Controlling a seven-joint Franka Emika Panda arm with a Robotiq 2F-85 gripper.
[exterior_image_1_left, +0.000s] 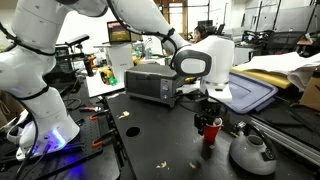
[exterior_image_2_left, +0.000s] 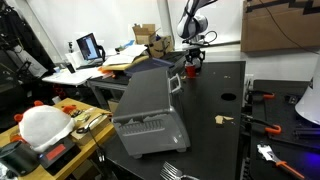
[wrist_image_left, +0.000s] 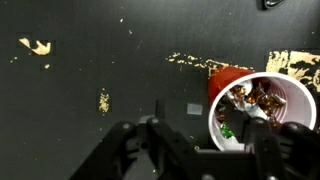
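Opposed exterior views sharing cup (exterior_image_1_left: 210, 131); wrist overhead.

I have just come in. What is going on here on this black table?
The robot arm's gripper is down at a red plastic cup with a white inside, which stands upright on the black table and holds wrapped sweets. The jaws are open and seem to straddle the cup's rim, not closed on it. Yellowish crumbs lie scattered on the table; a grey toaster oven and a grey kettle stand nearby.
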